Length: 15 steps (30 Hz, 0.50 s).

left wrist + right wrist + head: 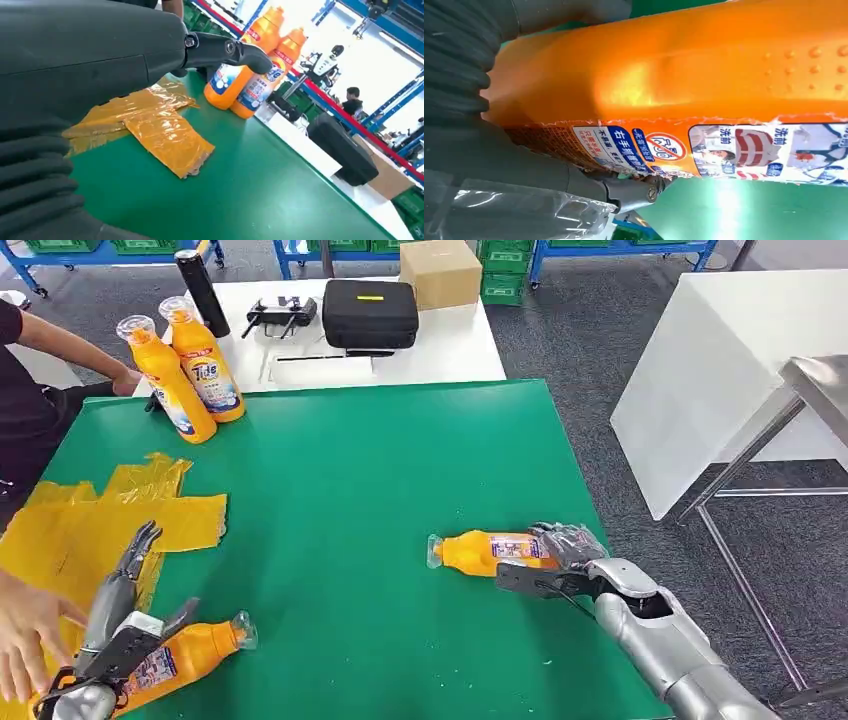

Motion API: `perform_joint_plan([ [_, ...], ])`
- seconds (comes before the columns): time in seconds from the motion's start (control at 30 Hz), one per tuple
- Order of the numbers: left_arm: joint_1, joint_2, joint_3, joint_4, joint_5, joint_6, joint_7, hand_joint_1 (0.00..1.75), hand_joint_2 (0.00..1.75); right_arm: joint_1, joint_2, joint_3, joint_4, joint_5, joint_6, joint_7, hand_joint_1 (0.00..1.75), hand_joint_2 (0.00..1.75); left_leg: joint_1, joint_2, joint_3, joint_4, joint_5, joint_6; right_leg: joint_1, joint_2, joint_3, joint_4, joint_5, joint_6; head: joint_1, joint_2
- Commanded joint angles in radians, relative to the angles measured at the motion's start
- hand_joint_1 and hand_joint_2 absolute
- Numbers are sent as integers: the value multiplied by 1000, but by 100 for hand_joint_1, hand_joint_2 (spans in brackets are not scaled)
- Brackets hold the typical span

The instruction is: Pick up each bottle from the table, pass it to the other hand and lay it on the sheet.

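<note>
Meanwhile right hand (pixel 560 558) grips a lying bottle (pixel 480 552); left hand (pixel 120 625), fingers apart, moves above the yellow sheet.

Two orange Tide bottles (pixel 200 370) stand upright, touching, at the green tabletop's far left. A third orange bottle (pixel 485 551) lies on its side at mid-right, cap pointing left. A fourth (pixel 185 655) lies partly on the crumpled yellow plastic sheet (pixel 110 515), cap pointing right.
</note>
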Motion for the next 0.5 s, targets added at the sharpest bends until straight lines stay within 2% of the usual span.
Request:
perform_joint_plan([
  [0.03, -43, -57, 15, -31, 220, -160, -40, 0, 0, 89, -35, 69, 99, -27, 54, 29, 175, 175, 3, -9, -7, 0, 4, -2, 3, -10, -2, -4, 3, -1, 0, 0],
  [0.13, -37, -78, 5, -62, 267, -219, -40, 0, 0, 94, -44, 73, 97, -28, 63, 32, 175, 175, 2, -9, -1, 0, 1, -1, 2, -7, 5, -5, 1, 0, 0, 0],
  [0.2, -30, -94, -6, -82, 269, -230, -40, 0, 0, 98, -49, 73, 91, -30, 64, 35, 175, 175, 4, -11, -6, 0, 3, -2, 4, -10, 2, -7, 2, 0, 0, 0],
  [0.23, -24, -97, -14, -95, 264, -229, -40, 0, 0, 99, -50, 73, 90, -31, 64, 36, 175, 175, 2, -10, -1, 0, 1, -1, 2, -7, 6, -6, 1, 0, 0, 0],
  [0.33, -4, -109, -25, -128, 261, -225, -40, 0, 0, 103, -34, 52, 85, -42, 34, 31, 175, 175, 2, -9, 0, 0, 1, 0, 2, -7, 7, -8, 1, 1, 0, 0],
  [0.4, 35, -120, -11, -179, 297, -253, -37, 0, 0, 124, 27, -31, 52, -74, -91, 1, 175, 175, 3, -9, -3, 0, 2, -1, 3, -7, 6, -9, 2, 0, 0, 0],
  [0.43, 79, -134, 12, -225, 357, -314, -33, 0, 0, 156, 72, -91, -16, -91, -197, -46, 175, 175, 2, -6, -1, 0, 1, 0, 2, -4, 7, -8, 2, 0, 0, 0],
  [0.47, 122, -157, 40, -266, 491, -456, -3, 0, 0, 197, 121, -151, -104, -122, -270, -102, 175, 175, 2, -4, 1, -1, 0, 0, 2, -2, 8, -8, 1, 0, 0, 0],
  [0.5, 168, -183, 76, -306, 585, -572, 20, 0, 0, 242, 144, -182, -201, -138, -285, -116, 175, 175, 3, -3, -2, 0, 0, -1, 3, -1, 5, -9, 2, 0, 0, 0],
])
